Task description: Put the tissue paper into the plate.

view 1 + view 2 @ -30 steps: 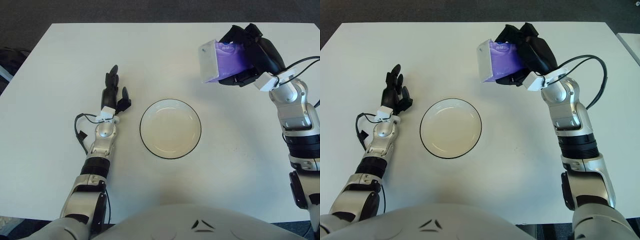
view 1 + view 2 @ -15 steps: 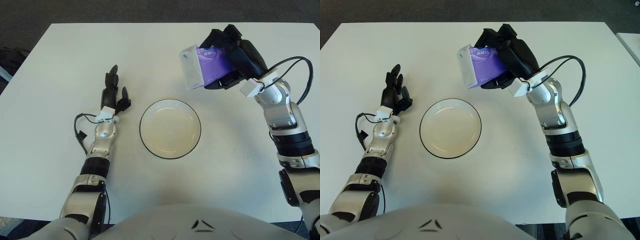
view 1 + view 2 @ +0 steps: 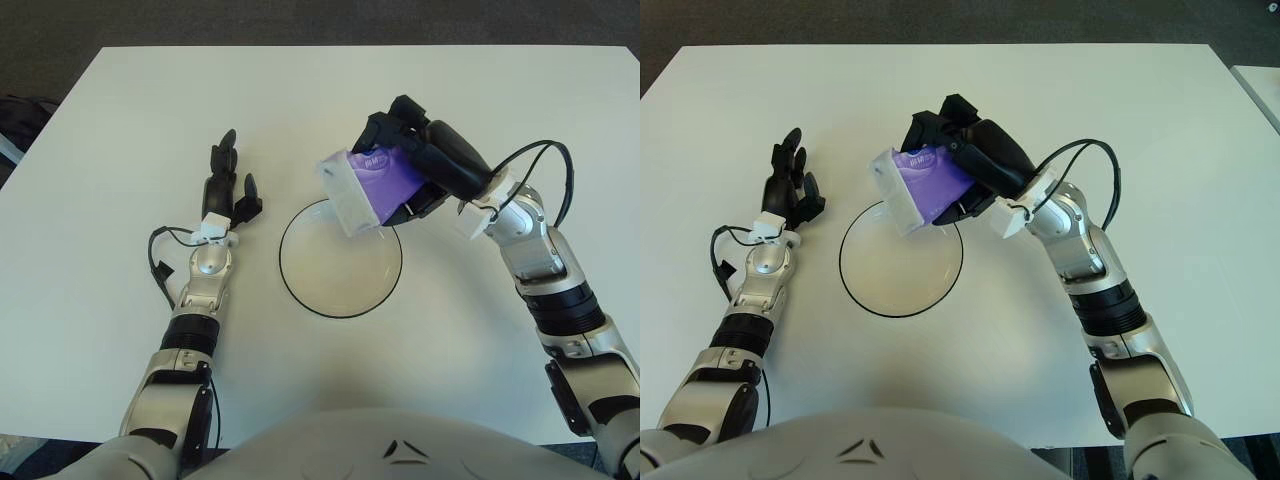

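Observation:
My right hand (image 3: 425, 165) is shut on a purple tissue pack (image 3: 368, 188) with a white end. It holds the pack tilted, above the far right rim of the plate. The white plate (image 3: 330, 275) with a dark rim sits at the table's middle and holds nothing. The pack also shows in the right eye view (image 3: 922, 186), over the plate (image 3: 890, 275). My left hand (image 3: 226, 185) rests open on the table to the left of the plate, fingers pointing away.
The white table (image 3: 120, 120) stretches all round the plate. A black cable (image 3: 545, 165) loops off my right wrist. Dark floor lies past the table's far edge.
My right hand has carried the tissue pack from the far right of the table down and left to above the plate's rim. The left hand has not moved.

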{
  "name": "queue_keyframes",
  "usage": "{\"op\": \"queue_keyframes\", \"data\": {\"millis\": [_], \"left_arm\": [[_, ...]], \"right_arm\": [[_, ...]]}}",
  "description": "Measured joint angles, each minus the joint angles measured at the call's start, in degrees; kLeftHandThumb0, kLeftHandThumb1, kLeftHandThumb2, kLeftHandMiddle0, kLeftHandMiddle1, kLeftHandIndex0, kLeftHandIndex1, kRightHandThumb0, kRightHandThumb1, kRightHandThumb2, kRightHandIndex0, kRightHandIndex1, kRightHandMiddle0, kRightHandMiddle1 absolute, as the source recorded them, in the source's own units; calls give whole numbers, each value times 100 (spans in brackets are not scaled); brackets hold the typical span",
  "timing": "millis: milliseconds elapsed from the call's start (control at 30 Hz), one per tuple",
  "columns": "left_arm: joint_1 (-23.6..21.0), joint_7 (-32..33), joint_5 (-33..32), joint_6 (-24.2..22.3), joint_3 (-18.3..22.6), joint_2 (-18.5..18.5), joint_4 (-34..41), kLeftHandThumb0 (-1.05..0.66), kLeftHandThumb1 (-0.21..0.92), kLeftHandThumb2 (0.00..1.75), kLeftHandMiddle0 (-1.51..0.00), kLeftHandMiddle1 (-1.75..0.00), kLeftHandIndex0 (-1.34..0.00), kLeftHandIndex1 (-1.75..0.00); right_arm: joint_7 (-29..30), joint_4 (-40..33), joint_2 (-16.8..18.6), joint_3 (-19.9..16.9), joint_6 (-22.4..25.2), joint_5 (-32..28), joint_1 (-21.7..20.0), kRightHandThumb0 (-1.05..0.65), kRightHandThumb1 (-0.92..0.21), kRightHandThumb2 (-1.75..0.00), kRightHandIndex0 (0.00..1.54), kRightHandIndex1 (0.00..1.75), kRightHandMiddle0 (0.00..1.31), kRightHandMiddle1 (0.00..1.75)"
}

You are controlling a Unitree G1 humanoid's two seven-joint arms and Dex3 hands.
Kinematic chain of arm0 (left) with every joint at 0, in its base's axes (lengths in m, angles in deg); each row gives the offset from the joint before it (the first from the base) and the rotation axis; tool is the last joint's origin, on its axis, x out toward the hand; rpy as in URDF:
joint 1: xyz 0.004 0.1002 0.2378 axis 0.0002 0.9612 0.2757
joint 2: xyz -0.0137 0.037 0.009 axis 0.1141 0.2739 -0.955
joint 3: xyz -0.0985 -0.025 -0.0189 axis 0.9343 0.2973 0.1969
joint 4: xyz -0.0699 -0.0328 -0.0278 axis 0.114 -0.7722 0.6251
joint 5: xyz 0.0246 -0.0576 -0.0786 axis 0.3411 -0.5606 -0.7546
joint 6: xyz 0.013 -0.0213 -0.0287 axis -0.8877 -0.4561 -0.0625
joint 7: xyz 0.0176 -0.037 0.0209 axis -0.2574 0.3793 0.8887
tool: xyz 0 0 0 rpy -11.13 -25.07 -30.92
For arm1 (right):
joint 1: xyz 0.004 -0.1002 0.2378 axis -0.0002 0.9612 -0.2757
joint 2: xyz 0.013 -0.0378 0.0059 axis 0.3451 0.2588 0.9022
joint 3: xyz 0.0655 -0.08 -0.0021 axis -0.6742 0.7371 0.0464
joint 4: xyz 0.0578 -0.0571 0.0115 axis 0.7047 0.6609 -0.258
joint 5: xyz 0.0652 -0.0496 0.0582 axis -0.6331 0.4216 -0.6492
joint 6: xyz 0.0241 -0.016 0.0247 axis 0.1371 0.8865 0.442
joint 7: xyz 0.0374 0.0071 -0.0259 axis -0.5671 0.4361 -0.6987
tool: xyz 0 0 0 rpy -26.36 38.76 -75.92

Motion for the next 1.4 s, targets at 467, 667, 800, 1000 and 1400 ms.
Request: {"op": "queue_keyframes", "data": {"millis": [467,667,800,1000,1400], "left_arm": [[-119,0,19,38,-38,119,-220,-85,92,95,-14,0,0,-40],[-263,0,30,112,-43,199,-446,-84,92,94,-13,0,0,-38],[-324,1,35,167,-44,237,-567,-83,92,94,-13,0,0,-37],[-343,1,36,193,-48,260,-620,-83,92,93,-14,-1,0,-36],[-343,0,36,192,-53,267,-616,-81,92,91,-15,-1,0,-38]], "right_arm": [[-740,-357,6,126,377,-104,-22,-9,-32,-125,123,175,94,175],[-942,-571,23,215,408,-120,-22,-6,-31,-127,121,175,94,175],[-978,-610,34,233,325,-120,-22,-6,-31,-127,120,175,93,175],[-1005,-612,39,249,165,-120,-22,-5,-32,-127,118,175,93,175],[-1053,-611,87,270,64,-115,-22,-5,-32,-127,118,175,92,175]]}}
